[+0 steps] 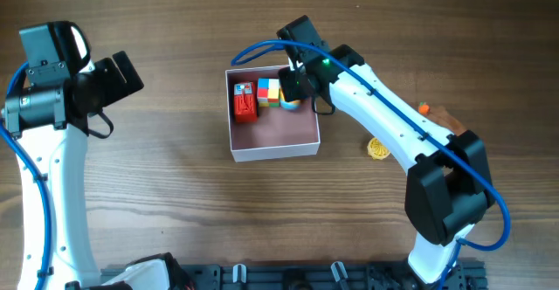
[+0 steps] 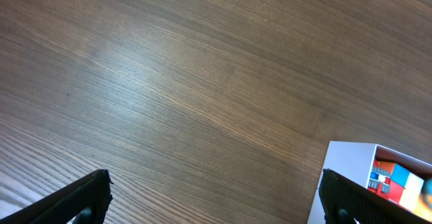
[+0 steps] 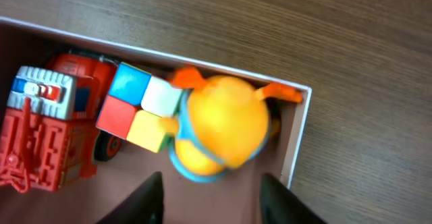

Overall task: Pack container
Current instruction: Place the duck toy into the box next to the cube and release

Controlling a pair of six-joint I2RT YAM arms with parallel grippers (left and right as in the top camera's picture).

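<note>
The container (image 1: pixel 275 143) is a square white-walled box with a dusty-pink inside, at the table's middle. It holds a red toy truck (image 1: pixel 244 100), a colour cube (image 1: pixel 268 93) and a yellow-orange toy with a blue rim (image 1: pixel 290 103) along its far wall. In the right wrist view the truck (image 3: pixel 47 126), cube (image 3: pixel 138 106) and yellow toy (image 3: pixel 219 126) lie inside the container (image 3: pixel 297 143). My right gripper (image 3: pixel 210 200) is open above the container's far right corner, just off the yellow toy. My left gripper (image 2: pixel 216 200) is open and empty over bare table left of the container (image 2: pixel 344 170).
A yellow round object (image 1: pixel 378 148) lies on the table right of the container. A small orange item (image 1: pixel 424 108) sits by the right arm, farther right.
</note>
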